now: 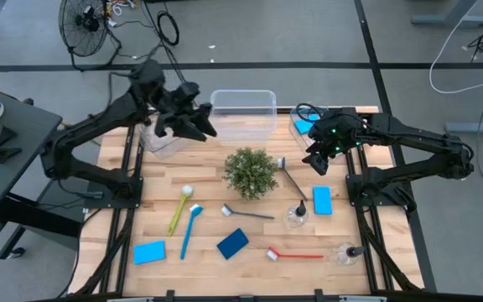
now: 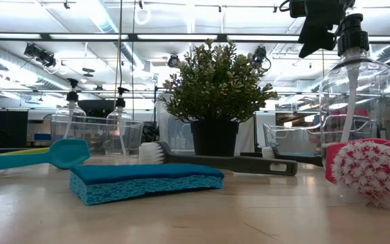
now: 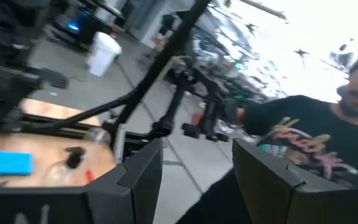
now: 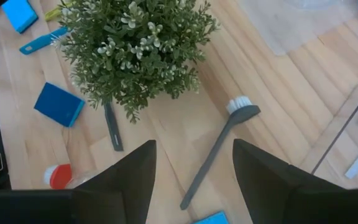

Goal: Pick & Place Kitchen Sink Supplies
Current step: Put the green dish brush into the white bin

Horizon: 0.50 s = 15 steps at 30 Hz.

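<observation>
My right gripper hangs open above the table's far right, over a dark grey brush lying flat beside the green plant. My left gripper is open and raised over the far left, by a clear bin, and holds nothing. On the wood lie a second grey brush, a yellow brush, a blue brush, a red brush, three blue sponges and two clear bottles.
A large clear bin stands at the far middle. A smaller bin at the far right holds a blue sponge. The plant sits mid-table between the arms. A person shows beyond the table in the left wrist view.
</observation>
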### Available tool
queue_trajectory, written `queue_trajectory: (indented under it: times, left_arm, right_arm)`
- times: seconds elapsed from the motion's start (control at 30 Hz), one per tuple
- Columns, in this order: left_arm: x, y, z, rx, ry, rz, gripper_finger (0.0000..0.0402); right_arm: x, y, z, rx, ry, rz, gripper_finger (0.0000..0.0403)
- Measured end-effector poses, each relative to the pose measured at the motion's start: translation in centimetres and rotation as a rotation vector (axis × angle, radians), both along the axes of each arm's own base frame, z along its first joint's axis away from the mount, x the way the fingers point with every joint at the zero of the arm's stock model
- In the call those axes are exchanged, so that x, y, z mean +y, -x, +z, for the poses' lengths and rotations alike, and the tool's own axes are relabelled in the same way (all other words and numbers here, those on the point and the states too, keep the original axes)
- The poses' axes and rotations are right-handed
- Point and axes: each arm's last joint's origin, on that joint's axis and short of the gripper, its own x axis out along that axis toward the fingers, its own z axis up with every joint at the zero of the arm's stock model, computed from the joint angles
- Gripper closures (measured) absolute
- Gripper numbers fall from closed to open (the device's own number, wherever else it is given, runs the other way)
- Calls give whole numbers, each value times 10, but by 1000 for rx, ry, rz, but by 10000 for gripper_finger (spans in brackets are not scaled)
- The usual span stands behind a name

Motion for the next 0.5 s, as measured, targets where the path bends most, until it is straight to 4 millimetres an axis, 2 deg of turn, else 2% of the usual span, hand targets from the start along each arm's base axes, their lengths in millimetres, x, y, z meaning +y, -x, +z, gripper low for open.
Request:
queue_trajectory:
  times: [0.27,0.5]
  left_arm:
    - [-15,45,1,85,-105,256,205]
    - [-31,68,-17,352,-189,496,205]
  right_arm:
    - [0,0,0,2,8,-7,190]
    - [-1,0,0,5,20,-15,190]
